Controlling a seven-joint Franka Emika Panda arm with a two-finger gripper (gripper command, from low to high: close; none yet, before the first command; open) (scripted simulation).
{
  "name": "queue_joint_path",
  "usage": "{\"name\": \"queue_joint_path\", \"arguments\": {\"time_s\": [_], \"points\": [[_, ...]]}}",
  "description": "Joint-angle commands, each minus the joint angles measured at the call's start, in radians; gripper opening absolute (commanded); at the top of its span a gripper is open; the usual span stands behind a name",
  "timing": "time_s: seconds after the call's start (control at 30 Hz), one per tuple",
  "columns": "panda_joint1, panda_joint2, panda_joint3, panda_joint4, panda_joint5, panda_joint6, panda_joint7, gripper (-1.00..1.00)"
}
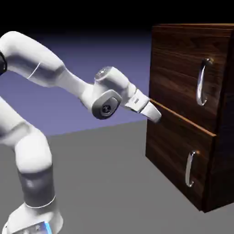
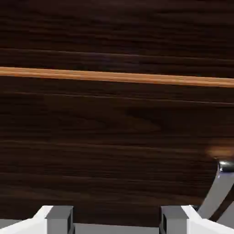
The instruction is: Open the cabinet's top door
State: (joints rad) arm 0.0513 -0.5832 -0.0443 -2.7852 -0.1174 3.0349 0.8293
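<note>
Top door (image 1: pixel 178 75) shut, facing the exterior view's left, long silver handle (image 1: pixel 200 84) upright, fingers (image 2: pixel 59 220) wide apart

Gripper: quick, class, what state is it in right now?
Gripper: open, its two fingertips well apart, with nothing held between them.

The cabinet (image 1: pixel 183 82) stands on the grey surface (image 1: pixel 105 178). Left of it, the white arm (image 1: pixel 34 59) reaches toward its front, the claw (image 1: pixel 153 113) angled down beside the cabinet's light seam (image 1: pixel 183 116), between the closed top door (image 1: pixel 176 68) and the lower panel (image 1: pixel 171 146).
</note>
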Motion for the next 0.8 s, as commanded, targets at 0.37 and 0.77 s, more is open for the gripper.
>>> {"name": "queue_joint_path", "arguments": {"time_s": [0.37, 0.77], "points": [[0.175, -0.059, -0.197, 0.11, -0.522, -0.009, 0.393, 0.0], [0.35, -0.117, -0.394, 0.22, -1.044, -0.019, 0.785, 0.0]]}}
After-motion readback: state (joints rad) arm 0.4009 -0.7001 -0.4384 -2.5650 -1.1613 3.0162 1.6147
